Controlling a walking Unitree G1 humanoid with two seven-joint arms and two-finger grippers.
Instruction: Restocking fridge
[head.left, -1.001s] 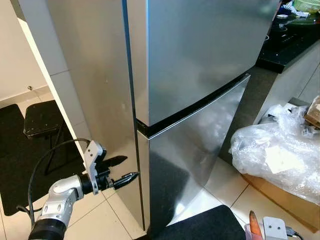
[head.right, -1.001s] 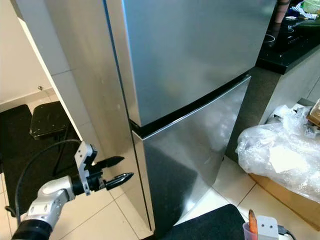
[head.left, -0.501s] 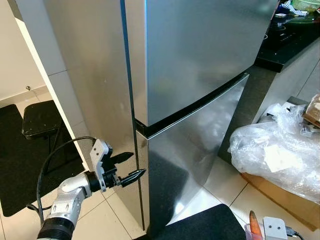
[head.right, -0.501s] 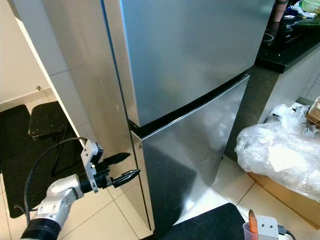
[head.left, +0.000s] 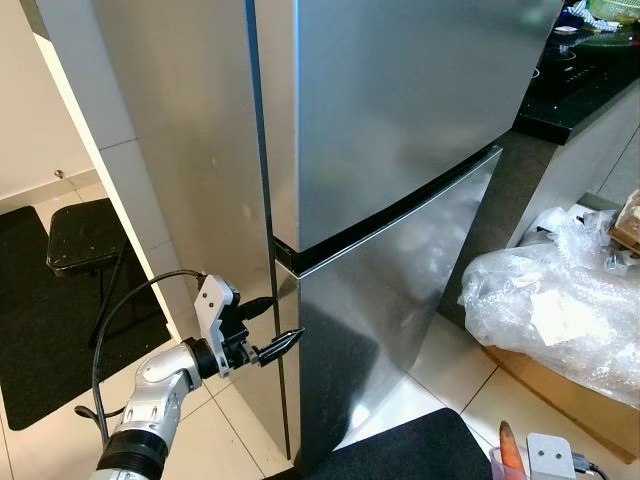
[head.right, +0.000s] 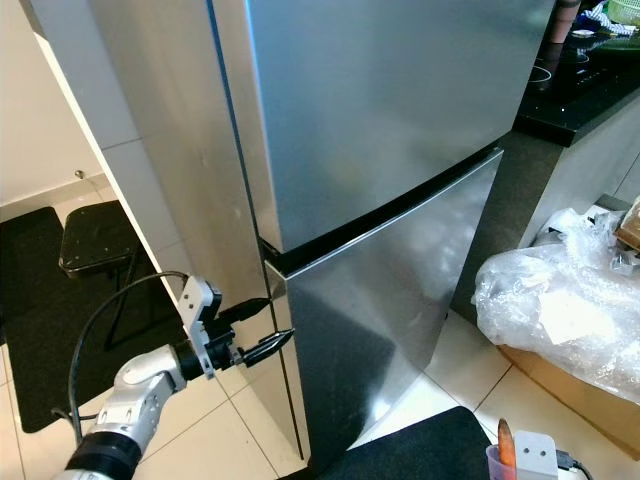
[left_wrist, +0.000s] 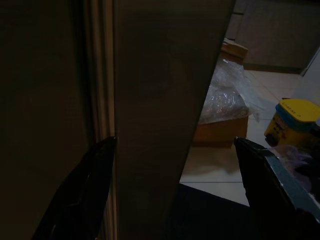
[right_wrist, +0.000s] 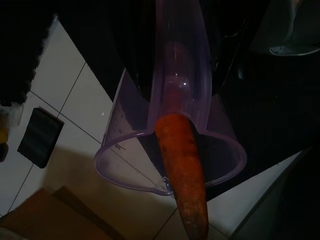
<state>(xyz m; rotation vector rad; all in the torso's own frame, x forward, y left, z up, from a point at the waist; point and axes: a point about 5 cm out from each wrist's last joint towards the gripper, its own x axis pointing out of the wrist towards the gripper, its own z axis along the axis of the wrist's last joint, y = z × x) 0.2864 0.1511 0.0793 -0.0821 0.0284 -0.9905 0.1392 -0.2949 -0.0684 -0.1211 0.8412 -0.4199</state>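
Observation:
The steel fridge stands shut, its upper door (head.left: 400, 100) above its lower door (head.left: 400, 270). My left gripper (head.left: 283, 318) is open at the lower door's left edge, just under the black gap between the doors. In the left wrist view one finger (left_wrist: 90, 185) lies against the fridge's side by the seam and the other finger (left_wrist: 270, 185) is out in front of the door face. My right gripper, low at the right, is shut on a clear measuring jug (right_wrist: 115, 175) with a carrot (right_wrist: 182, 160) standing in it; the carrot's tip (head.left: 510, 445) pokes up.
A plastic-wrapped bundle (head.left: 550, 310) lies on a cardboard box right of the fridge, under a black counter (head.left: 580, 80). A black stool (head.left: 85, 235) and a dark mat (head.left: 40, 340) are on the left. Another dark mat (head.left: 400, 450) lies before the fridge. A yellow tub (left_wrist: 292, 120) sits on the floor.
My left gripper has moved right and up to the lower door's left edge, and its fingers now straddle that edge. The fridge stays shut.

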